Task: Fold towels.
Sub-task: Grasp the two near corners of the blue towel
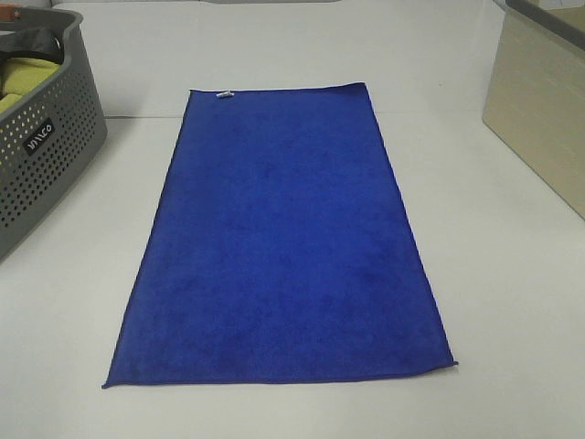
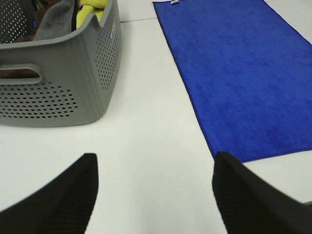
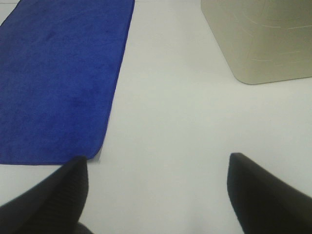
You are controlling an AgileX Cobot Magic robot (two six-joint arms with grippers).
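Observation:
A royal-blue towel (image 1: 283, 242) lies flat and fully spread on the white table, long side running away from the front edge, with a small white tag (image 1: 224, 92) at its far short edge. Neither arm shows in the exterior high view. In the left wrist view my left gripper (image 2: 153, 192) hangs open over bare table, short of the towel (image 2: 239, 73) and its near left corner. My right gripper (image 3: 158, 187) is open too, above bare table just off the near right corner of the towel (image 3: 58, 78). Nothing sits between either pair of fingers.
A grey perforated basket (image 1: 41, 155) holding yellow-green and grey cloths stands at the left, also close in the left wrist view (image 2: 58, 73). A beige box (image 1: 539, 101) stands at the right, its corner in the right wrist view (image 3: 263, 39).

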